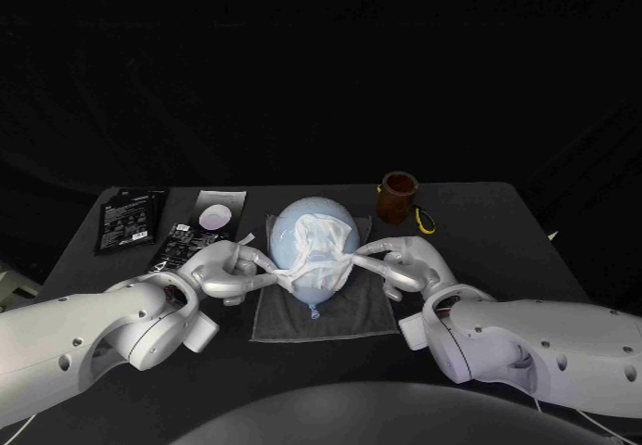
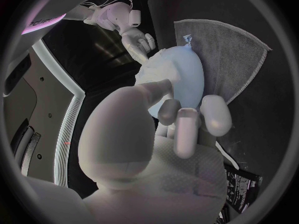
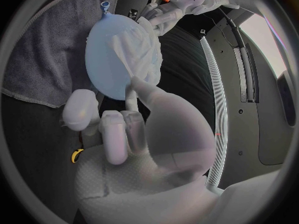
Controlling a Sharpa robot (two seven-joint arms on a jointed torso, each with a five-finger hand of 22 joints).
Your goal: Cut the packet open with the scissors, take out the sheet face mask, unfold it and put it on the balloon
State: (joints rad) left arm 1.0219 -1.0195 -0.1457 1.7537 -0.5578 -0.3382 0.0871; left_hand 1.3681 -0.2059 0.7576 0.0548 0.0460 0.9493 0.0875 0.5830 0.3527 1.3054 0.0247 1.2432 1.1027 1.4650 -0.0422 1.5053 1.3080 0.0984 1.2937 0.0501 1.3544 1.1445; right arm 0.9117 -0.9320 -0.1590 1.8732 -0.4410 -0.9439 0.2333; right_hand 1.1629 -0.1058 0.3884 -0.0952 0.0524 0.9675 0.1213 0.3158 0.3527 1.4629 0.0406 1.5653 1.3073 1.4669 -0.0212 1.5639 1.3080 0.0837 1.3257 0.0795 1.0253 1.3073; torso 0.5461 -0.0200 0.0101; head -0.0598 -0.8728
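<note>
Head view: black table (image 1: 535, 241), grey towel (image 1: 288, 323) under balloon (image 1: 300, 217), dark backdrop (image 1: 321, 83).

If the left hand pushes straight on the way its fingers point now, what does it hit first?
The left hand would likely meet the balloon, at the side draped by the sheet face mask; depth is unclear.

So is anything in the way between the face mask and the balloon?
No, nothing visible. The sheet face mask already lies draped on the balloon, which rests on the grey towel. The left hand and the right hand hold the mask's edges on either side, with nothing between them and it.
</note>
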